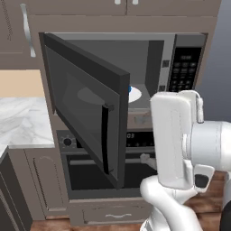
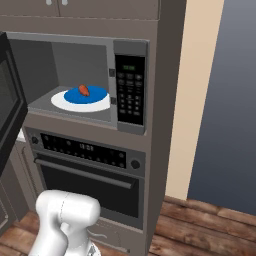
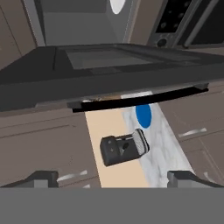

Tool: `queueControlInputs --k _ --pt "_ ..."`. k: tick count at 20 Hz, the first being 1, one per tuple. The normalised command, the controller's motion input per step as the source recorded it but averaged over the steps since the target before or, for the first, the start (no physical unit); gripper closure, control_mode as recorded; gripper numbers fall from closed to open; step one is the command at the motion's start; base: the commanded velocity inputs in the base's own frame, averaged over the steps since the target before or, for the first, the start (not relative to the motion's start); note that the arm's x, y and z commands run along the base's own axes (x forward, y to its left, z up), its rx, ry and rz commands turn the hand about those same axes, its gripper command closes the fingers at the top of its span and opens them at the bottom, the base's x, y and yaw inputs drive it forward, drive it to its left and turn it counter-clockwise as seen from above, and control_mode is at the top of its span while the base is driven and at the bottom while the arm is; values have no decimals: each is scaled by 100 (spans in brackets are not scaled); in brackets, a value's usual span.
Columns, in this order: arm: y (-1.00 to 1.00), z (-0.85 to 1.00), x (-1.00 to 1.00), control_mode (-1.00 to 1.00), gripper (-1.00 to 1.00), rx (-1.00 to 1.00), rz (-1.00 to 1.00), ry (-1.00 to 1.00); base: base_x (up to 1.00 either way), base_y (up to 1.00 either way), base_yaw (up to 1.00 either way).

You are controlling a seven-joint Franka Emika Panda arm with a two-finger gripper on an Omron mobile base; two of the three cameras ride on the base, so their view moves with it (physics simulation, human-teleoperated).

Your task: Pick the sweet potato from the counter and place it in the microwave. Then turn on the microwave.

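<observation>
The sweet potato (image 2: 84,90) lies on a blue plate (image 2: 95,96) on the white turntable (image 2: 62,102) inside the microwave (image 2: 129,55), whose door (image 1: 85,108) stands open. The hand (image 3: 113,177) is open and empty, facing the door's edge, with the counter (image 3: 164,140) beyond it.

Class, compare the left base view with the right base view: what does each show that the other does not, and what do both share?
Left base view: the outer face of the open microwave door with its dark handle, and the marble counter at left.
Right base view: the sweet potato, lying on the blue plate on the white turntable.
Both: the microwave, its keypad, the oven beneath, and some of the blue plate.
</observation>
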Motion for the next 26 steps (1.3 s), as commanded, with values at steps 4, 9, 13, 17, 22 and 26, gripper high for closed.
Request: queueControlInputs --k 4,9,13,17,22,26 --pt "30 -28 12 -100 -100 1 0 -1 0 0 0" --pt "28 -30 19 -100 -100 2 0 0 0 0 0" --pt "20 -34 33 -100 -100 1 0 0 0 0 0" --pt "18 -33 24 -100 -100 3 0 0 0 0 0" --pt "17 -31 16 -100 -100 4 0 -2 0 0 0" --pt "16 -30 8 -100 -100 5 0 -4 0 0 0"
